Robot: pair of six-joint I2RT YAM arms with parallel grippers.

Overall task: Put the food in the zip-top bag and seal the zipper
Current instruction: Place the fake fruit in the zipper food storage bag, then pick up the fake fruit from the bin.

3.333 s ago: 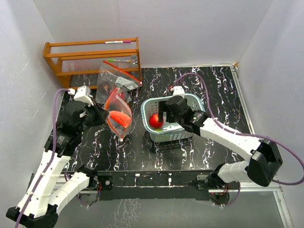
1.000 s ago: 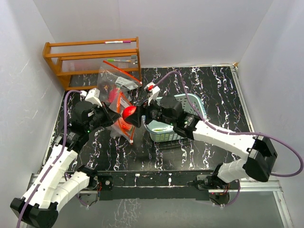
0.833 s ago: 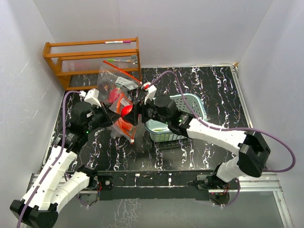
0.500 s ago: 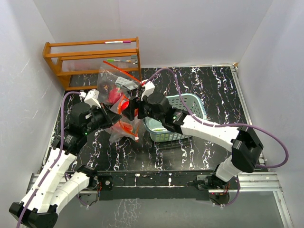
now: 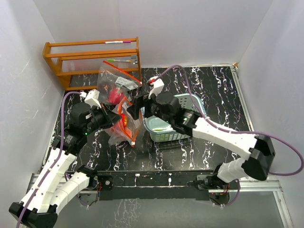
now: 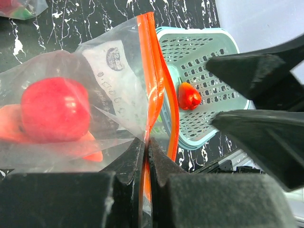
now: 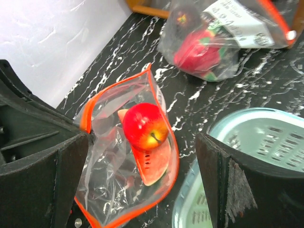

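Teal basket (image 5: 162, 135) beside zip-top bag (image 5: 124, 125); second filled bag (image 5: 114, 86) behind.

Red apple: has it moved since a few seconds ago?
Yes. The red apple left the teal basket and now lies to its left, inside the zip-top bag the left gripper holds.

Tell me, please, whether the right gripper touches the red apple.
Apart: right wrist view shows the right gripper open, clear of the red apple inside the zip-top bag.
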